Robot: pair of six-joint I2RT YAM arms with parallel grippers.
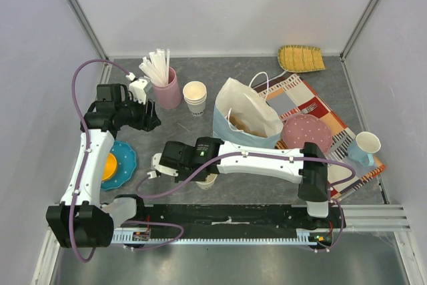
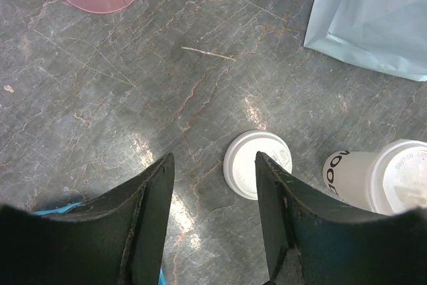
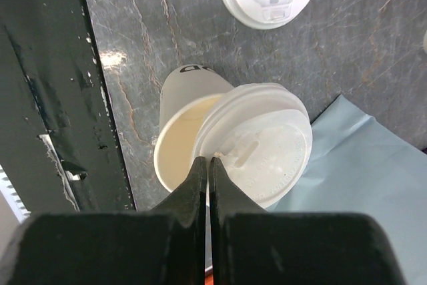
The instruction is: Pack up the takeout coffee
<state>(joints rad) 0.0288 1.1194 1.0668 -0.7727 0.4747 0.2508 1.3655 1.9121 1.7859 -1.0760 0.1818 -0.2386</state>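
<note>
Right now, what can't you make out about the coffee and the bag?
Top view: the coffee cup is mostly hidden under the right arm.
Right wrist view: the lid, pinched by the right gripper, covers part of the cup's mouth; any contents can't be told.
Left wrist view: the cup is cut off by the right edge.
Top view: what's inside the paper bag is too small to tell.

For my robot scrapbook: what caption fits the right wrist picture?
Right gripper pinches a white lid half over a paper cup.
</note>
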